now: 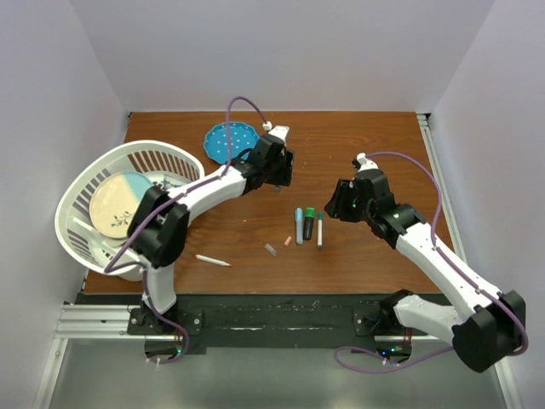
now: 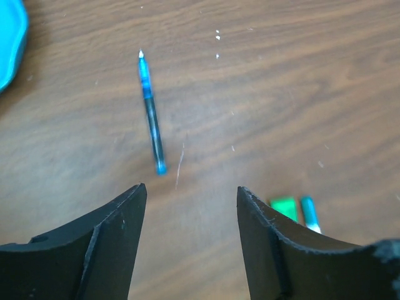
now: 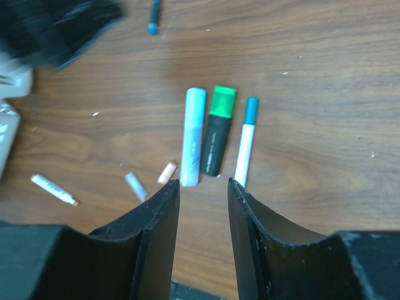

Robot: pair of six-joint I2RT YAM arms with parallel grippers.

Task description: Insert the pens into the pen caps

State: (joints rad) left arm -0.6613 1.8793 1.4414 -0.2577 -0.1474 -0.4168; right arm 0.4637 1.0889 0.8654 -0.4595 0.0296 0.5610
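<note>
Centrally on the wooden table (image 1: 383,145), three pens lie side by side: a light-blue pen (image 3: 193,144), a dark pen (image 3: 215,149) wearing a green cap (image 3: 222,101) on its far end, and a thin white pen (image 3: 243,157) with a teal cap (image 3: 250,110), also on its far end. Just left of this row and slightly nearer lie a loose pink cap (image 3: 167,172) and a grey cap (image 3: 135,185), apart from each other. A second white pen (image 1: 213,261) lies well to the left, near the front edge. The right gripper (image 3: 203,184) hovers to the right of the row, fingers spread and holding nothing. The left gripper (image 2: 190,194) hovers beyond the row and slightly to its left, its fingers likewise parted and empty; a slim blue pen (image 2: 150,112) lies on the wood ahead of them, untouched. A blue plate (image 1: 230,141) sits at the far edge, and a white basket (image 1: 81,183) stands at the left.
</note>
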